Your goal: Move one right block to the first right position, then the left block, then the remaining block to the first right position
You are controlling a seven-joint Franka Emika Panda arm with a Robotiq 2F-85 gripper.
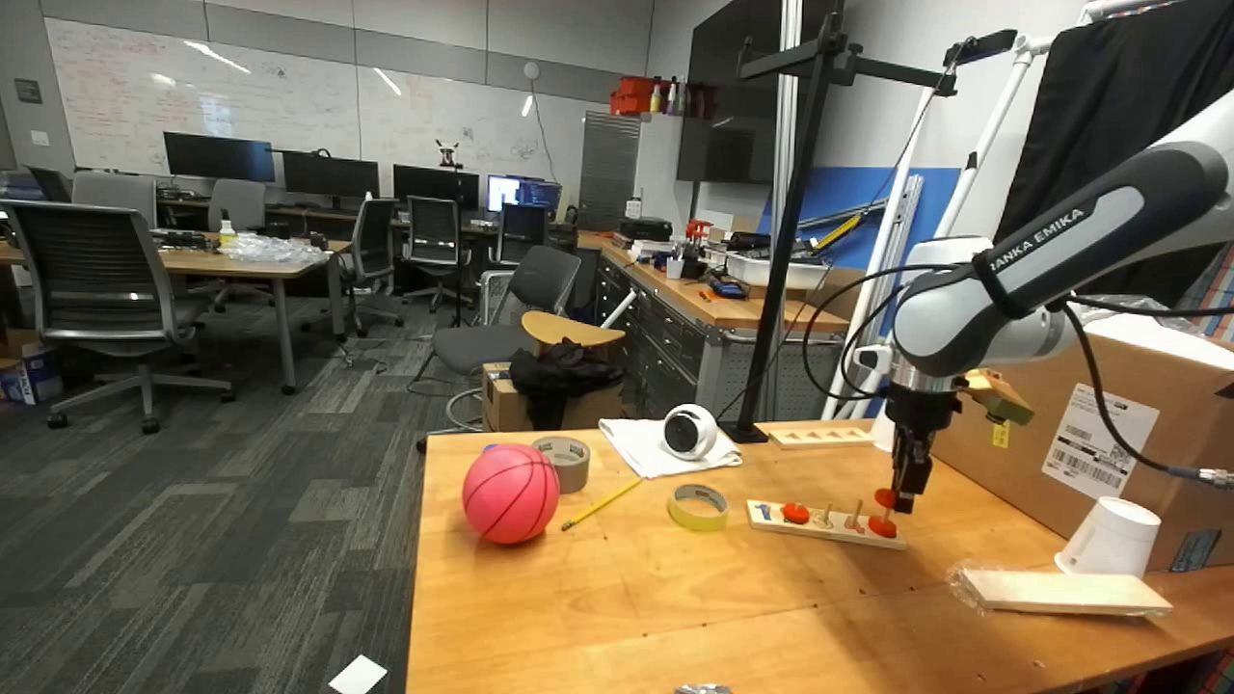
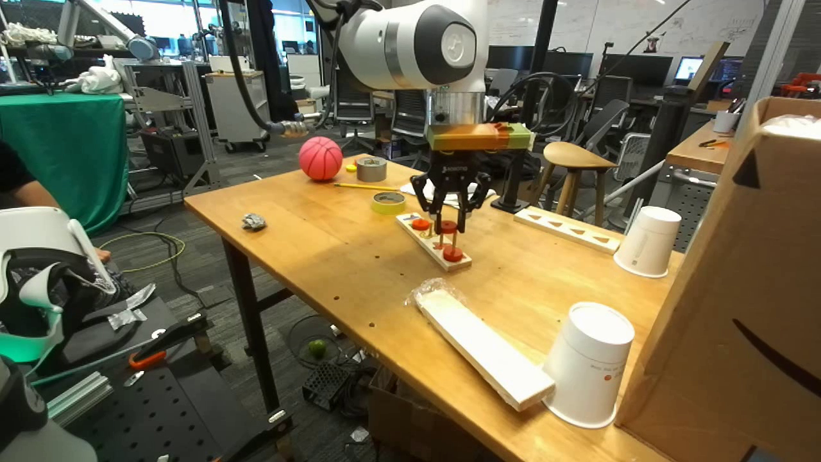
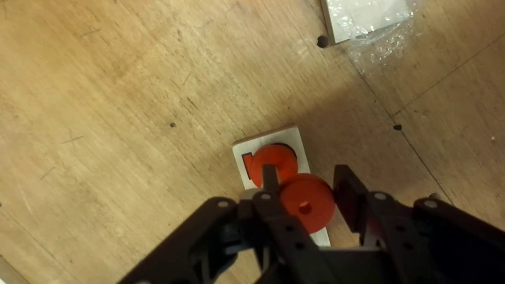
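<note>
In an exterior view, the claw (image 2: 450, 230) is clamped on a red block (image 2: 449, 225), higher than a second red block (image 2: 453, 255) at the near end of the pegboard (image 2: 420, 237), with a third red block (image 2: 421, 224) toward its far end. In an exterior view, the pegboard lies on the desk (image 1: 617, 588), well in from its left edge. In the wrist view, fingertips (image 3: 347, 189) touch the held red block on opposite sides.

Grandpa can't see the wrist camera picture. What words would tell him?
The black gripper holds a red disc above a pale board on a wooden table. A second red disc sits at the board's end; a pale piece in clear plastic shows at the top edge.
</note>
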